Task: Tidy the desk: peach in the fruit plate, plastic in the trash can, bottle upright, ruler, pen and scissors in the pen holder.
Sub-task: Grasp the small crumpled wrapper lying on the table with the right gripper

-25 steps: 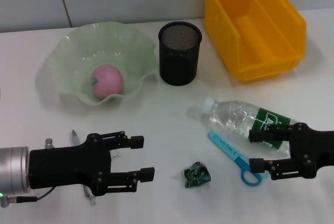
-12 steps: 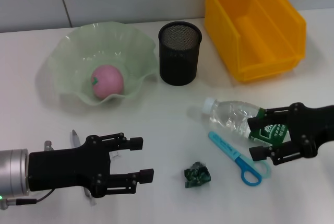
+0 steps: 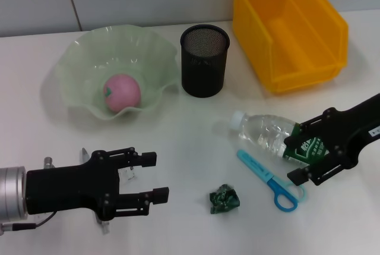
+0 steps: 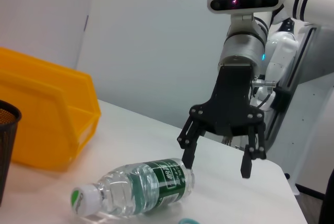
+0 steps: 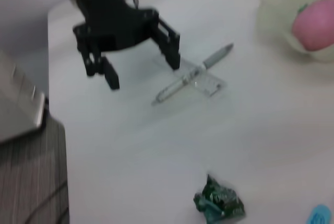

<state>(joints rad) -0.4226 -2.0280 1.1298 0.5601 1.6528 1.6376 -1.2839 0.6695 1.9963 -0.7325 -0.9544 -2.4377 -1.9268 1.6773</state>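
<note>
A clear water bottle [image 3: 265,136] with a green label lies on its side, cap toward the pen holder. My right gripper [image 3: 295,160] is open, its fingers on either side of the bottle's labelled base end; the left wrist view shows it [image 4: 216,164] just above the bottle [image 4: 135,187]. Blue scissors [image 3: 267,179] lie just in front of the bottle. A crumpled green plastic [image 3: 224,200] lies at the front centre. My left gripper [image 3: 153,176] is open and empty over a pen [image 5: 193,75] and a clear ruler [image 5: 209,84]. The pink peach [image 3: 122,92] sits in the green fruit plate [image 3: 77,53].
A black mesh pen holder [image 3: 204,60] stands at the back centre, empty as far as I can see. A yellow bin [image 3: 288,29] stands at the back right. The table's near edge shows in the right wrist view.
My right gripper has moved away from me and tilted, closing in on the bottle's base end from the scissors. My left gripper has drawn back slightly to the left.
</note>
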